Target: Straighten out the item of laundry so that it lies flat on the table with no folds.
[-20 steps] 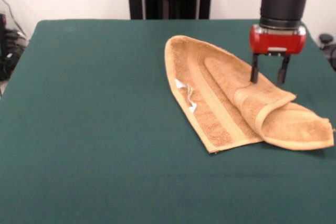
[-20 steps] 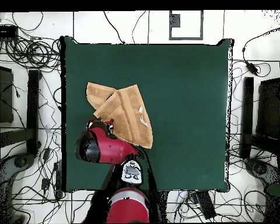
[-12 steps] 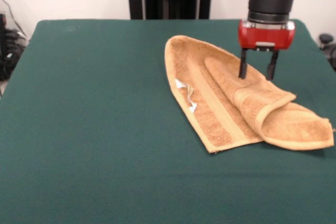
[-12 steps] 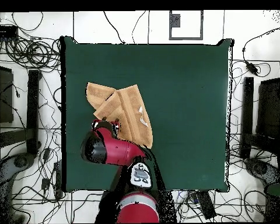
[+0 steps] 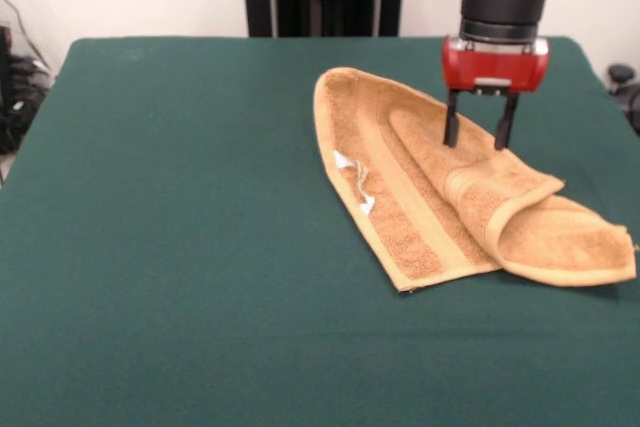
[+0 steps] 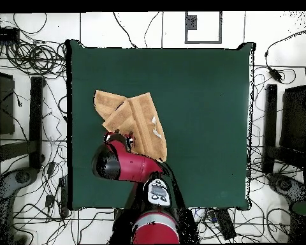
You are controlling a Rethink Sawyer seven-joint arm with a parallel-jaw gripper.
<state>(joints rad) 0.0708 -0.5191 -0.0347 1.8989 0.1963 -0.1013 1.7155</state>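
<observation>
1 tan terry hand towel (image 5: 440, 187) lies folded on the dark green table (image 5: 180, 247), in the right half of the front view, with its rounded far end toward the upper centre of the frame and its bulkiest part at the right edge. a long flap is doubled over the lower layer along the towel's length, and at the lower right the cloth curls back on itself into a thick rolled fold, so at least 2 layers show there. a woven band stripe runs the length of the exposed lower layer, and a small white care tag (image 5: 352, 179) sits on the towel's left edge, near the middle of that side. the red and black arm comes down at the upper right of the front view, and its gripper (image 5: 479, 136) hangs straight down over the folded flap with 2 dark fingers (image 5: 452, 125) set moderately apart, nothing between them; their tips are at or just above the cloth, and contact cannot be judged. in the overhead view the towel (image 6: 133, 121) sits in the left half of the table (image 6: 206, 115), nearer the centre than the left edge, and the red arm reaches up from the bottom of the frame so that the gripper (image 6: 119, 138) covers the towel's lower left part.
</observation>
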